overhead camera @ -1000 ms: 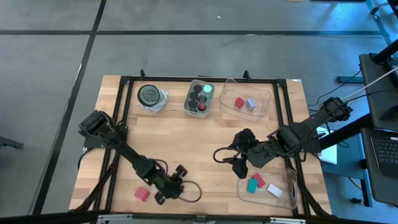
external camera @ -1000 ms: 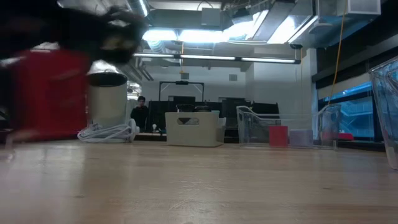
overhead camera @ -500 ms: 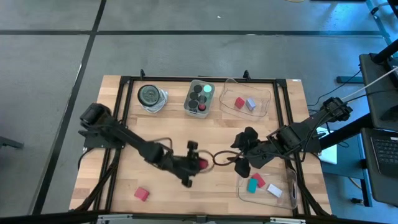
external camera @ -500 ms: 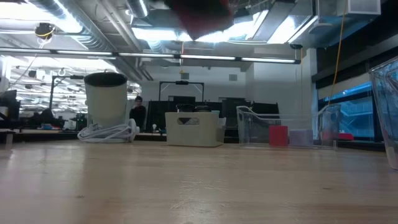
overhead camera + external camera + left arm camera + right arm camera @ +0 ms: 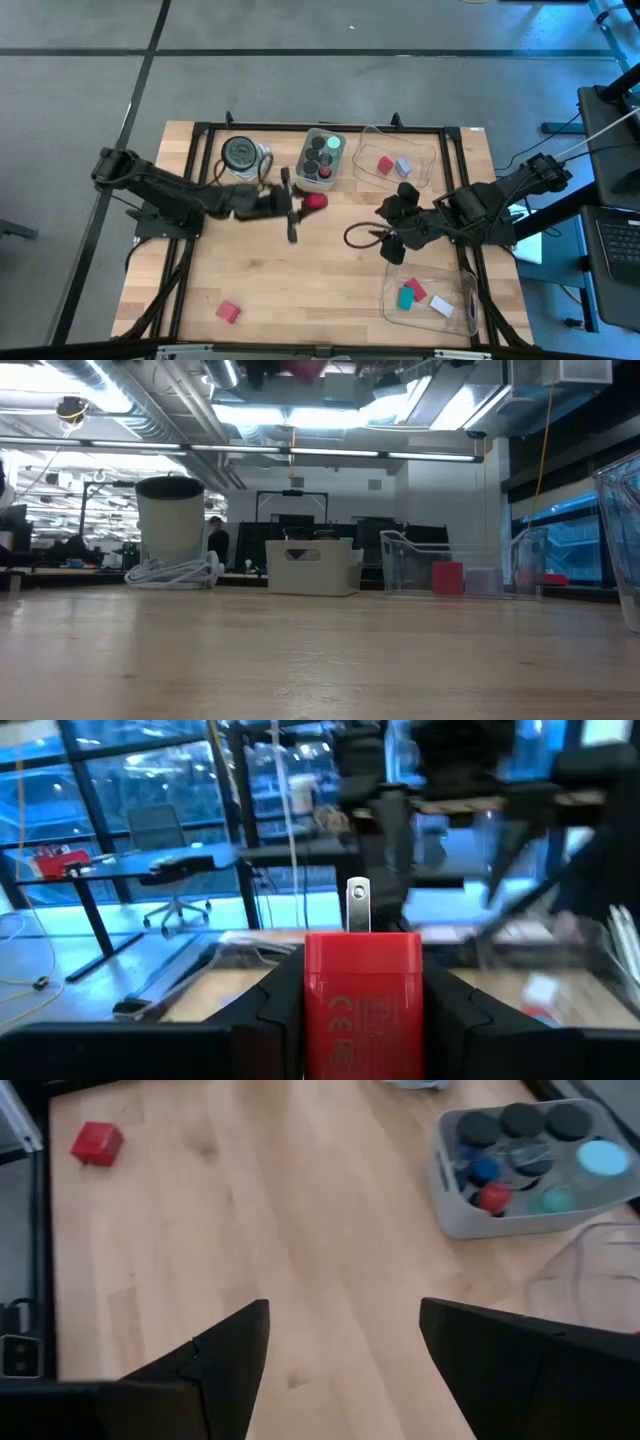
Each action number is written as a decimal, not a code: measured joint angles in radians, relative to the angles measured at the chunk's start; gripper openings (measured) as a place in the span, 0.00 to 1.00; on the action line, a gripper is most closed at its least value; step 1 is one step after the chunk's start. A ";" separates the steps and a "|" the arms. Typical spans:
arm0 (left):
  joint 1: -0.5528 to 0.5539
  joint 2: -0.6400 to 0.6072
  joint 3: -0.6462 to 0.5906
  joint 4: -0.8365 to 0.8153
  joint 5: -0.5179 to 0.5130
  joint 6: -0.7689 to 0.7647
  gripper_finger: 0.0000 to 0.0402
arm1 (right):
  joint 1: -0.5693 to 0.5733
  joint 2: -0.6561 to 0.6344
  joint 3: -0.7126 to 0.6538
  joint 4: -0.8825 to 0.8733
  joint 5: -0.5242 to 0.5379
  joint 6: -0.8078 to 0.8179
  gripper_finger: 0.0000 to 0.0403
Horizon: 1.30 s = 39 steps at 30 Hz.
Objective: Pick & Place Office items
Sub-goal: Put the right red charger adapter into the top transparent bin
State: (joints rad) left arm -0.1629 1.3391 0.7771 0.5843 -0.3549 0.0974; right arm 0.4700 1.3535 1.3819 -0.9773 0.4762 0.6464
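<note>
My left gripper (image 5: 306, 202) hangs over the far middle of the table beside the grey bin (image 5: 322, 157), shut on a red block (image 5: 315, 201) with a metal prong (image 5: 358, 904). That block shows high up in the low view (image 5: 303, 368). My right gripper (image 5: 393, 226) hovers open over the table's right half and holds nothing; its wrist view (image 5: 345, 1370) shows bare wood between the fingers. A second red block (image 5: 228, 312) lies flat near the table's near left corner. The grey bin holds dark cylinders, one of them bright green (image 5: 333, 143). My left gripper pinches the red block by its two opposite side faces (image 5: 312, 1010), one finger (image 5: 265, 1025) on each side. The fingers come level from the table's left. The block's prong end points up, and the block is lifted clear of the table.
A round grey canister (image 5: 242, 155) stands at the far left. A clear tray (image 5: 425, 170) at the far right holds a red and a lavender block. Another clear tray (image 5: 452, 285) at the near right holds teal, red and white blocks. Bare wood lies across the middle.
My left gripper, shut on the red block throughout, has swung from the near left part of the table toward the right and then to the far edge, rising, and now hangs beside the grey bin. My right gripper has shifted a little toward the far edge.
</note>
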 joint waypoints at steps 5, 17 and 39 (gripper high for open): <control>0.171 0.103 -0.003 0.139 0.134 -0.048 0.29 | -0.029 -0.032 0.000 -0.031 0.010 -0.005 0.65; 0.411 0.546 0.333 0.191 0.324 -0.075 0.29 | -0.070 -0.053 0.000 -0.052 0.059 -0.058 0.65; 0.473 0.925 0.851 -0.303 0.252 0.039 0.29 | -0.103 -0.052 0.000 -0.107 0.058 -0.106 0.65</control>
State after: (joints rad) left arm 0.3096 2.2642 1.6283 0.2818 -0.1028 0.1364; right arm 0.3671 1.3010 1.3819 -1.0840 0.5346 0.5407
